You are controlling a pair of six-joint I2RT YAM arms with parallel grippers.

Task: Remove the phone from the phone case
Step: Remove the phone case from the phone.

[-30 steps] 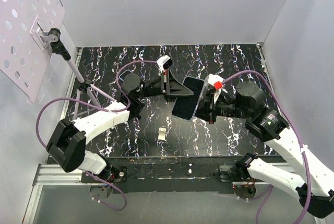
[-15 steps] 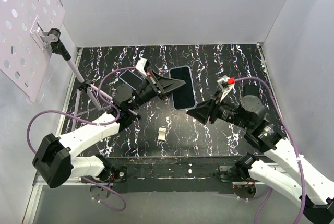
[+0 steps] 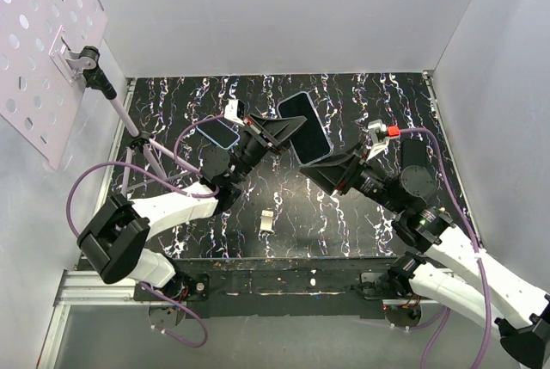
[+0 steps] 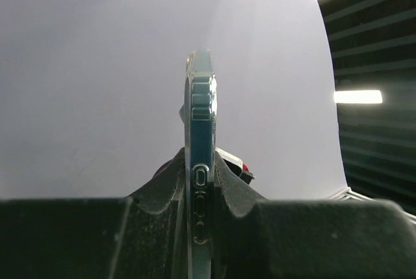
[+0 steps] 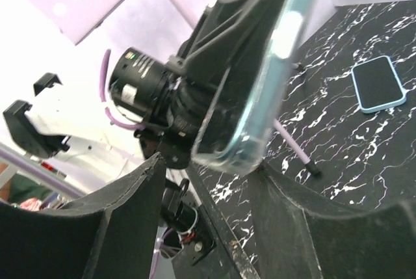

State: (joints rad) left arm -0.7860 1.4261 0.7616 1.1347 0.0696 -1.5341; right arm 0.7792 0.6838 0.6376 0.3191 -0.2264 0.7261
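Note:
A dark phone in its clear phone case [image 3: 305, 128] hangs above the middle of the table, tilted. My left gripper [image 3: 288, 134] is shut on its left side. In the left wrist view the cased phone [image 4: 200, 110] stands edge-on, pinched between the black fingers [image 4: 172, 181], side buttons showing. My right gripper [image 3: 325, 167] is open just below and to the right of it. The right wrist view has the case's rounded clear corner [image 5: 227, 152] between the spread fingers [image 5: 130, 214]; I cannot tell whether it touches the right one.
A second dark slab with a light-blue rim [image 3: 219, 132] lies flat at the table's back left, also shown as that slab [image 5: 379, 84] in the right wrist view. A small white piece [image 3: 267, 221] lies near the front. A perforated panel on a stand [image 3: 51, 42] fills the left.
My right gripper has opened and let go of the cased phone, backed off, then come back under its lower corner. The left gripper has carried the phone up and back, turning it.

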